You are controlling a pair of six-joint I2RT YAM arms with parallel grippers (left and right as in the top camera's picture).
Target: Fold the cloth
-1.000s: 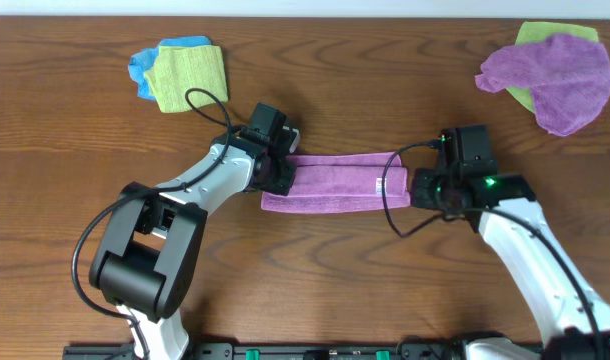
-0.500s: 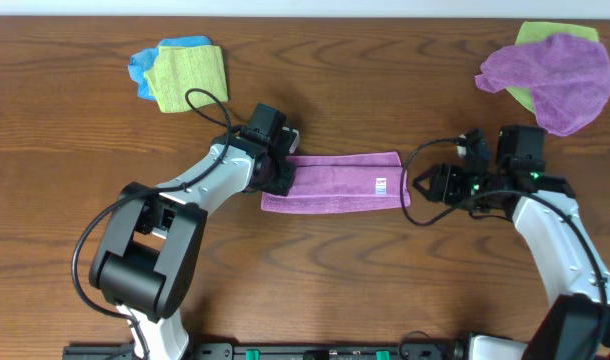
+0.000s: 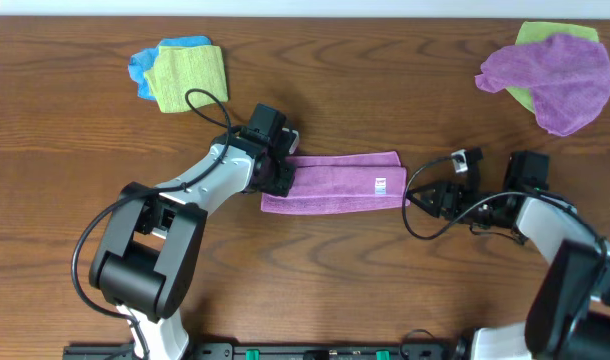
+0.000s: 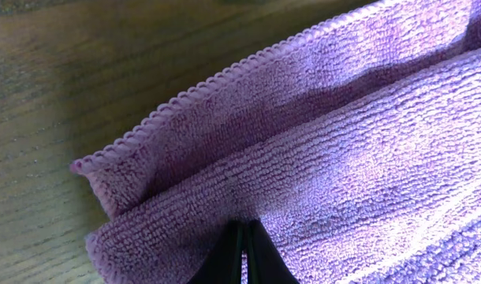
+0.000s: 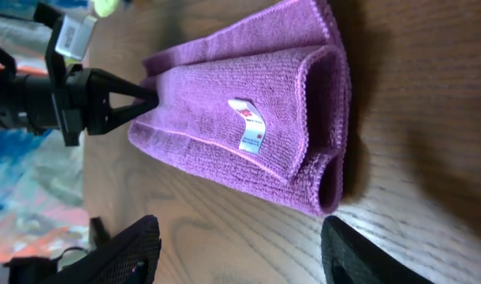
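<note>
- The cloth lies mid-table as a long doubled strip running left to right, its white tag on top near the right end.
- The left gripper has its fingers pressed together on the strip's left end; the left wrist view shows the tips closed against a fold of the pile.
- The right gripper sits just off the right end, not touching it, with its fingers spread wide.
- Handling: it looks light, soft and limp, so it should sag and drag rather than hold its shape. The layers could slide apart unless both are caught.
- Where to grip: the rounded double fold at the right end, low against the table, looks the best place to take every layer.
- Room: bare wood lies near and far of the strip. The lime-green and blue cloths far left and the violet cloth far right are well apart — nothing crowds a lift-over.
</note>
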